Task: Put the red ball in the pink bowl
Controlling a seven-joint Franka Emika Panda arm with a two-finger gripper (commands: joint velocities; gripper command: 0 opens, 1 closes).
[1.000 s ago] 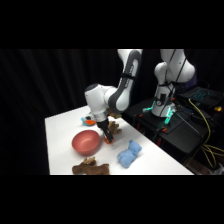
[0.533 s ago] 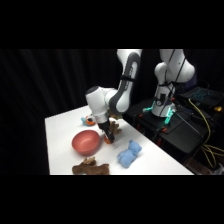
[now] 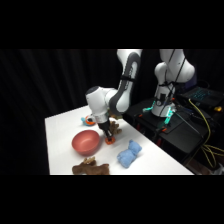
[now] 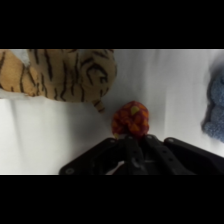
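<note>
The red ball (image 4: 131,119) lies on the white table just past the tip of my gripper (image 4: 133,139), filling the middle of the wrist view. In the side view my gripper (image 3: 107,135) is low over the table, with the red ball (image 3: 109,141) right under it. The ball sits just off the right rim of the pink bowl (image 3: 85,142). The bowl stands upright, and nothing shows inside it.
A tiger plush (image 4: 60,72) lies close behind the ball, seen in the side view as the tiger plush (image 3: 116,127). A blue plush (image 3: 129,154) lies to the right, a brown plush (image 3: 91,167) at the front edge, and a blue-and-orange toy (image 3: 89,120) behind the bowl.
My gripper has come down and slightly forward toward the ball beside the bowl. The bowl and the plush toys have not moved.
</note>
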